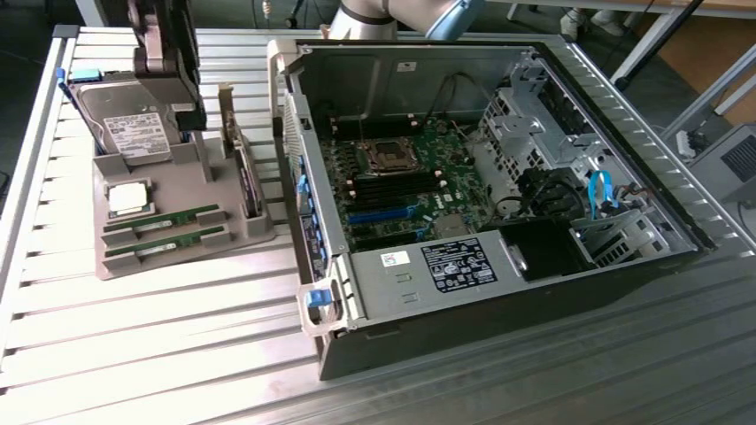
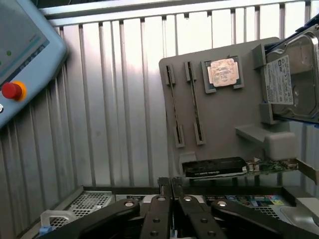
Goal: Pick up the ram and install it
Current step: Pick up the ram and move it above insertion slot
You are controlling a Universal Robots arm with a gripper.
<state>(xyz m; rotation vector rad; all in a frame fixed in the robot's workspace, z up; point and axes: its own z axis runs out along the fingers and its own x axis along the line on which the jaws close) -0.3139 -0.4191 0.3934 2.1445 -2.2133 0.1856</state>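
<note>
Your gripper (image 2: 171, 191) is hanging above the grey tray beside the open computer case (image 1: 402, 71). Its fingers are drawn in until the tips are almost meeting. Nothing is sitting between them, so you are carrying nothing. The arm (image 1: 402, 13) is reaching in over the tray.

A grey tray (image 1: 142, 266) is lying on the slatted metal table (image 1: 154, 354), just beside the case on the exterior view's left. It is holding:
- one ram stick (image 1: 159, 221) and a second ram stick (image 1: 165, 243), each standing on edge in its own groove, side by side and well apart from your gripper
- a processor chip (image 1: 127, 197) lying flat in a square recess next to the sticks
- a hard drive (image 1: 136, 133) leaning in the bracket at the tray's far end
- an expansion card (image 1: 243, 168) standing along the side facing the case

The case is lying on its side with the cover off. It is holding:
- a motherboard (image 1: 413, 168) flat on the floor, with the processor socket (image 1: 387, 155) near its middle
- black memory slots (image 1: 384, 190) and blue memory slots (image 1: 381, 215) just beside the socket
- a labelled power supply (image 1: 437, 266) at the near end
- a blue cable (image 1: 600, 190) looping through the drive bay on the exterior view's right

In the wrist view a control pendant (image 2: 25, 55) with a red button (image 2: 11, 90) is showing well apart from the tray.
</note>
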